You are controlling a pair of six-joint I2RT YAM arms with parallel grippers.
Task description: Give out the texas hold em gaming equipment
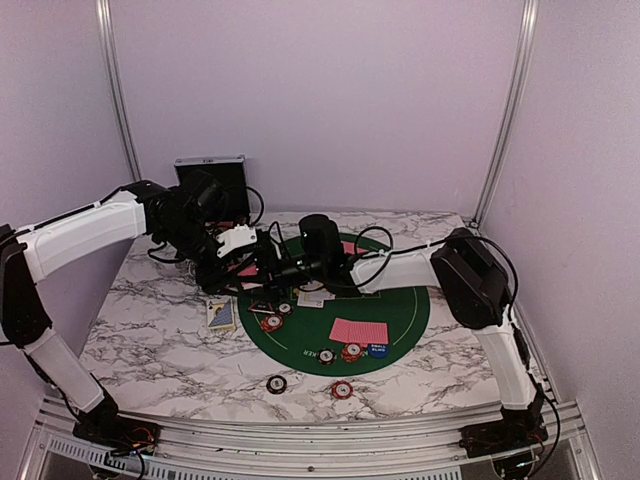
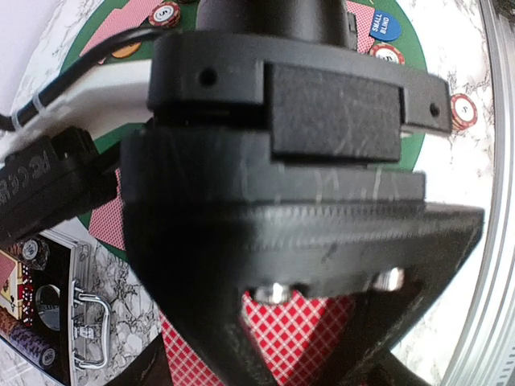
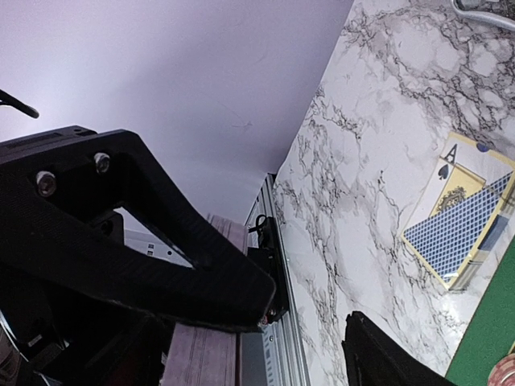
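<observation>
We see our left pincer (image 2: 294, 358) pinching red-backed playing cards (image 2: 299, 326) over the green mat (image 1: 405, 305), at its 10 o'clock edge. The right pincer (image 3: 310, 318) stands spread, close beside the left one. On the mat, loose cards (image 1: 358, 331) lie toward 5 o'clock and chips (image 1: 272, 322) toward 8 o'clock.

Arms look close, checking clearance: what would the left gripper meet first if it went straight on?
The right gripper, filling the left wrist view just past the held playing cards; the gap is unclear.

Lab enclosure: aluminium posts (image 1: 116, 90), blank walls (image 1: 320, 100)
</observation>
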